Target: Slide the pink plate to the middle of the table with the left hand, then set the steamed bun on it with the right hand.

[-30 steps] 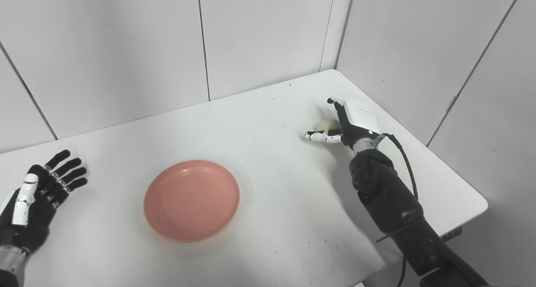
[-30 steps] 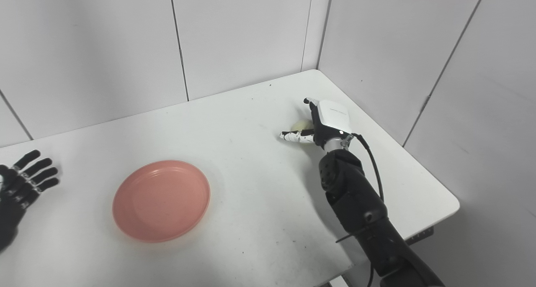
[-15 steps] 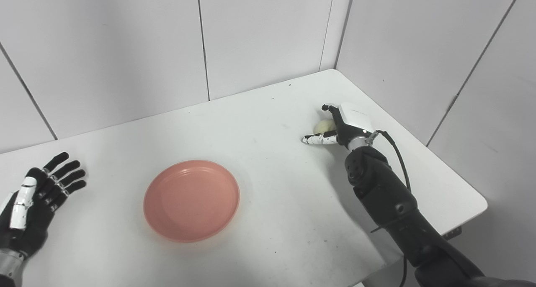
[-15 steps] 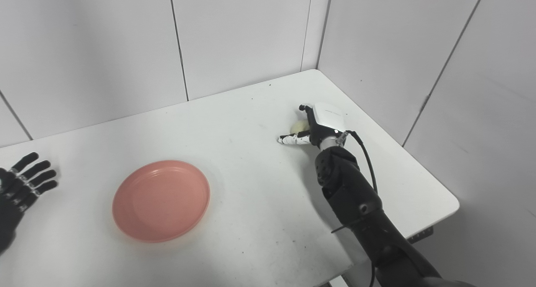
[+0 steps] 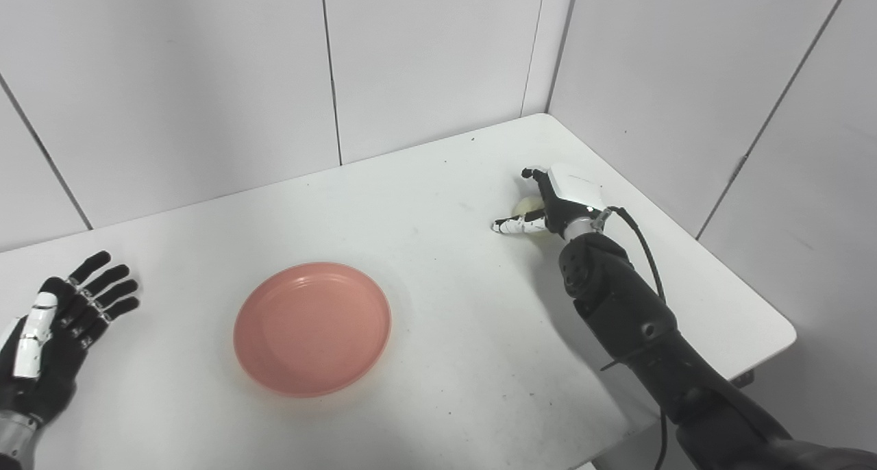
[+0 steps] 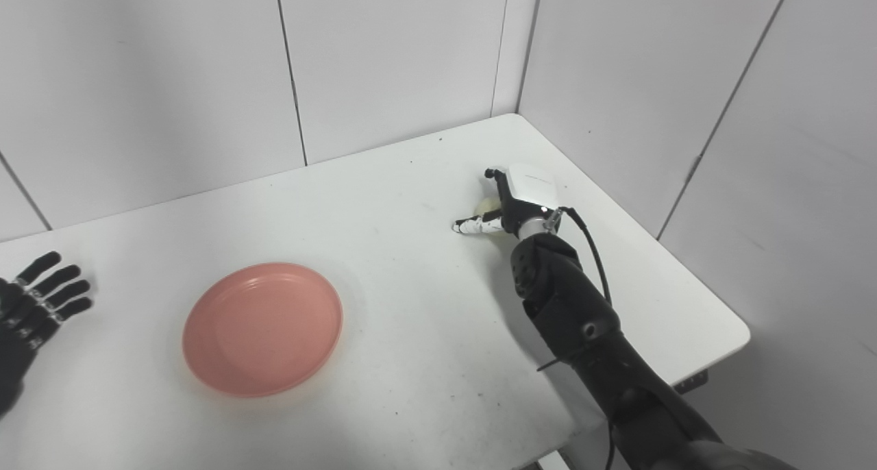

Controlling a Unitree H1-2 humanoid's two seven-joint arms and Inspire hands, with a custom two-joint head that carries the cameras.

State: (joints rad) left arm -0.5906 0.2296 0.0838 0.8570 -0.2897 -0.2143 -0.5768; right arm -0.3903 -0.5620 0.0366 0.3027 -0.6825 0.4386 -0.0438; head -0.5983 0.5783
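Since 1 s ago the right hand has dropped lower over the bun; left hand [image 5: 51, 323] has eased back a bit, fingers spread, holding nothing, at table's [image 5: 438, 182] left edge. Pink plate [image 5: 312, 328] sits mid-table, left of center. Bun [image 5: 529, 205] lies far right, between thumb & fingers of right hand [image 5: 548, 206], which is cupped round it, not yet closed; the bun sits just ahead, on its palm side.

Compared with a second ago, the right hand [image 5: 558, 203] sits lower and slightly further left, closer over the steamed bun [image 5: 529, 204], which is now more hidden. The left hand [image 5: 51, 333] lies marginally lower, fingers spread as before.
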